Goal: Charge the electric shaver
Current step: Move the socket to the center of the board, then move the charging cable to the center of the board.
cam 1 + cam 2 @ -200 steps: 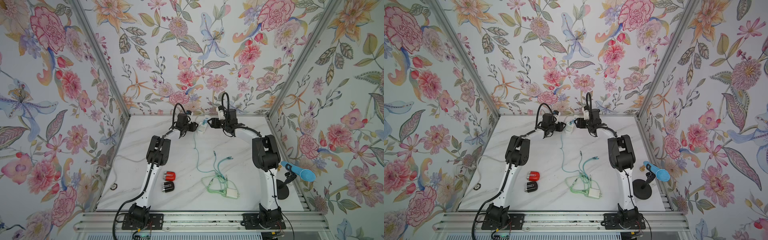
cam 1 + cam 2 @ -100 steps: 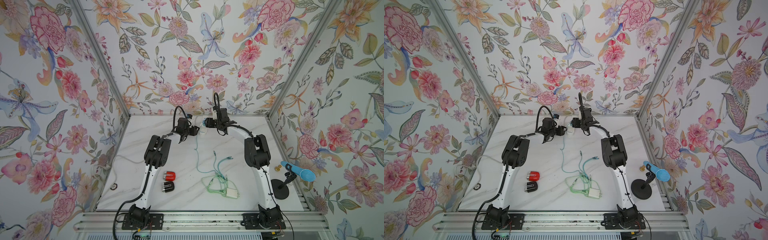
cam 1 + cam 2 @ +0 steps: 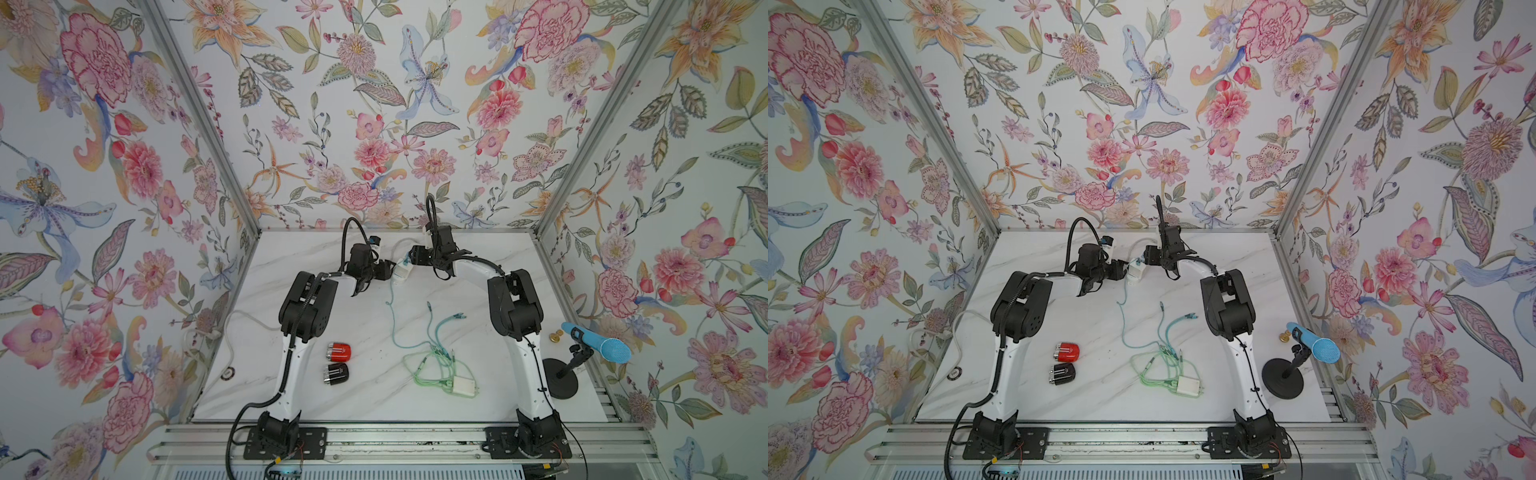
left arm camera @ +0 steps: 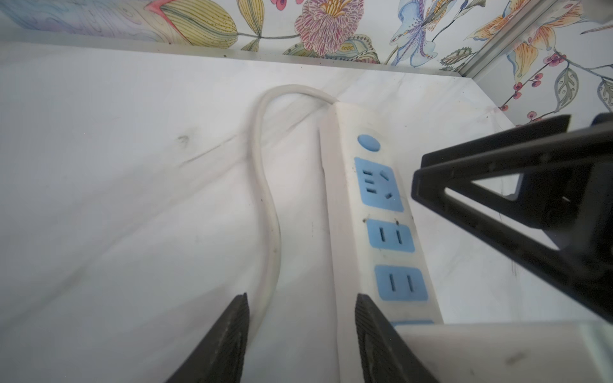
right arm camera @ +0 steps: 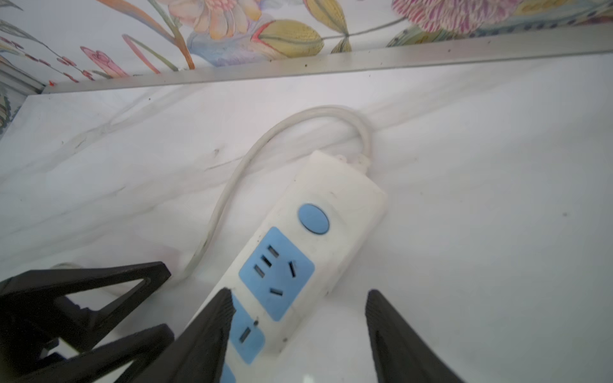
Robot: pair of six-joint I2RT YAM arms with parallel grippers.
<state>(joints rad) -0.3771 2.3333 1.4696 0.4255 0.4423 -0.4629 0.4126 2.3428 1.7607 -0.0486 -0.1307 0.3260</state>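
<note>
Half the power strip (image 5: pixel 331 199) behind right pincer (image 5: pixel 298 293).

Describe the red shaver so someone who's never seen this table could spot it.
On the marble table, look beside the white lower link of the left arm. Two small shavers lie there: the red shaver sits farther back, beyond the black shaver.

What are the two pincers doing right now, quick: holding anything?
Left pincer: open, holding nothing, at the edge of the power strip.
Right pincer: open, holding nothing, poised over the power strip.
</note>
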